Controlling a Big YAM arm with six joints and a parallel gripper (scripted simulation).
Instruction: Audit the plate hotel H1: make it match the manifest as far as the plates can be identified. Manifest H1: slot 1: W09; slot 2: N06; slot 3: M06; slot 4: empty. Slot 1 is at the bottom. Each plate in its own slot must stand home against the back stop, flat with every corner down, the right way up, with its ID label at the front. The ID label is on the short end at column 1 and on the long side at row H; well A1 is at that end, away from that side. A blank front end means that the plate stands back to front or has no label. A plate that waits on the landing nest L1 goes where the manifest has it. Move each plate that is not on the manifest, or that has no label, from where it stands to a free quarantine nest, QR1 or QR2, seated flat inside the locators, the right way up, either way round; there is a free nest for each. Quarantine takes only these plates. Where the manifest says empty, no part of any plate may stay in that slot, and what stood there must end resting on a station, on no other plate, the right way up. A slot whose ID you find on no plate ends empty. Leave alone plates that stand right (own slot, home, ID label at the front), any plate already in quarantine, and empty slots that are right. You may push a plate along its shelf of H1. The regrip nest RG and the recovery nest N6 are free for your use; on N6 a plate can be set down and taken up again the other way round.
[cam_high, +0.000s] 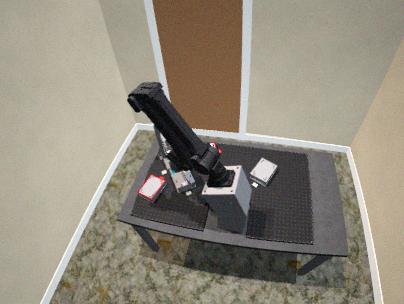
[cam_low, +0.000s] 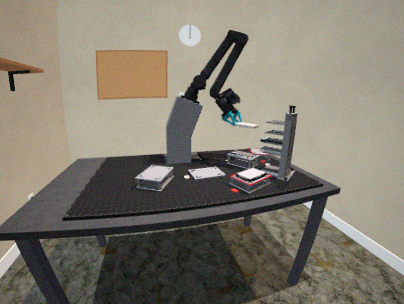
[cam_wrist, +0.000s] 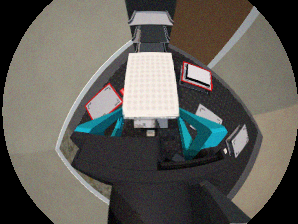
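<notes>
A black robot arm reaches out from a grey pedestal (cam_low: 181, 131) on a dark counter (cam_low: 60, 220). Its teal pincer (cam_low: 233, 119) grips a white well plate (cam_low: 247, 125) by the long sides, fingers set wide around it. The plate is level in the air, well above the counter, in front of the plate hotel (cam_low: 290, 145), a grey post with thin shelves. From the wrist view, the plate (cam_wrist: 153, 87) points toward the hotel's shelves (cam_wrist: 152, 15). A red-rimmed nest (cam_low: 250, 180) holding a plate lies on the counter below.
</notes>
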